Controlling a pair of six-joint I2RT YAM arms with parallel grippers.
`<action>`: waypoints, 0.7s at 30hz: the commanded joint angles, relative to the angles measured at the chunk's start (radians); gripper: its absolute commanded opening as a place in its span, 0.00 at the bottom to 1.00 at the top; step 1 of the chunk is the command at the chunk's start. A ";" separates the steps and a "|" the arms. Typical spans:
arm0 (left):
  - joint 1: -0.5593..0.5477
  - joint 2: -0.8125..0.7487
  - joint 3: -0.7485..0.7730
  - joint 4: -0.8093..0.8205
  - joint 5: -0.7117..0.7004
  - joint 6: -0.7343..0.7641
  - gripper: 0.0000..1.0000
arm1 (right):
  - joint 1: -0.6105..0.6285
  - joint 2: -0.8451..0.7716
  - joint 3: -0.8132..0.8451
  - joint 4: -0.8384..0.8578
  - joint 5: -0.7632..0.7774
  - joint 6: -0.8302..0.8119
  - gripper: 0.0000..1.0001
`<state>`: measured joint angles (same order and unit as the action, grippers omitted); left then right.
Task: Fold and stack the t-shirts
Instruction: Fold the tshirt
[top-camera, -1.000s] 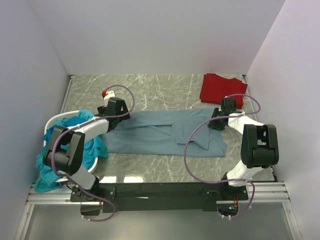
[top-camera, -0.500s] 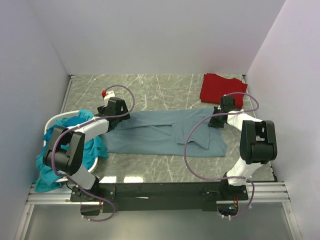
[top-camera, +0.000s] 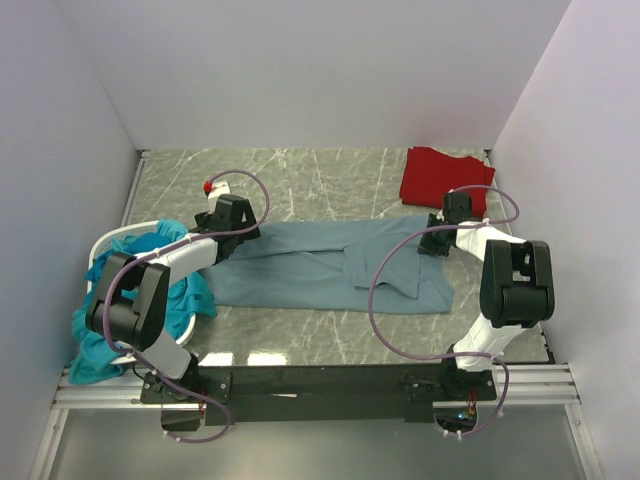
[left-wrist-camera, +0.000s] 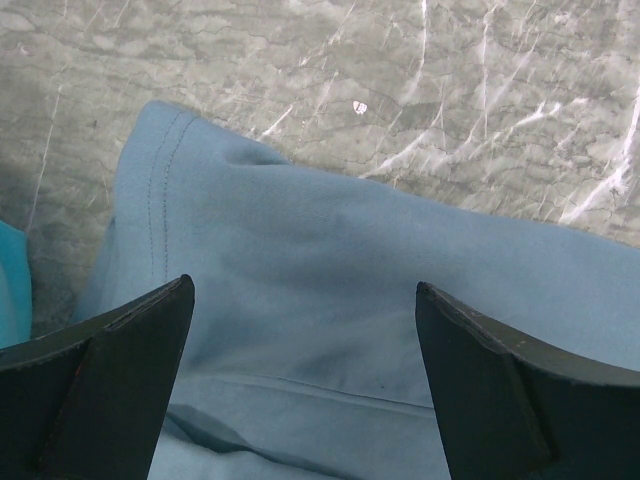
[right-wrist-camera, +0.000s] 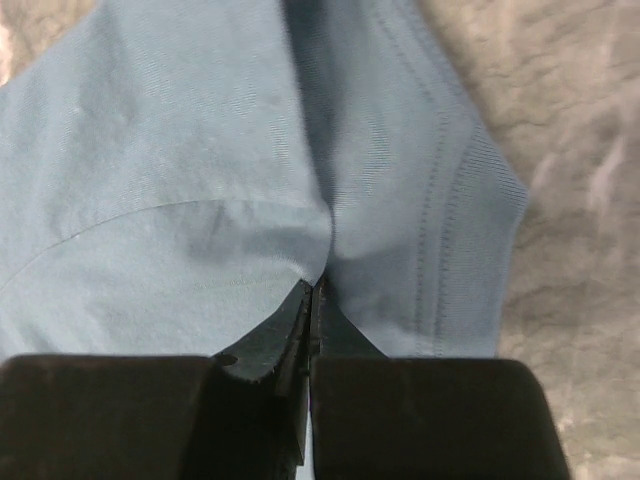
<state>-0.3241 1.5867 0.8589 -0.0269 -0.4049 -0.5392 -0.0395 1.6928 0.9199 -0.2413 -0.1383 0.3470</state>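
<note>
While holding left gripper (left-wrist-camera: 302, 285) spread wide above slate-blue t-shirt (top-camera: 320, 265), pinches a fold tight in right gripper (right-wrist-camera: 312, 290).

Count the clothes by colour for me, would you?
grey-blue shirt: 1, partly folded
red shirt: 1, folded at the far right
teal heap: 1 bundle spilling from the white basket; cannot tell if it is more than one garment
Total: 3 at least
</note>
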 joint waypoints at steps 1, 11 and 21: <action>0.003 -0.005 0.025 0.019 -0.003 -0.008 0.97 | -0.039 -0.038 -0.009 -0.022 0.052 -0.005 0.00; 0.003 0.036 0.057 0.008 -0.057 -0.019 0.98 | -0.082 -0.085 -0.049 -0.038 0.104 -0.009 0.00; 0.056 0.120 0.143 0.009 -0.061 -0.039 0.90 | -0.088 -0.104 -0.061 -0.038 0.115 -0.006 0.00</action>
<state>-0.2935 1.6863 0.9524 -0.0299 -0.4610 -0.5488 -0.1123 1.6356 0.8700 -0.2691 -0.0631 0.3470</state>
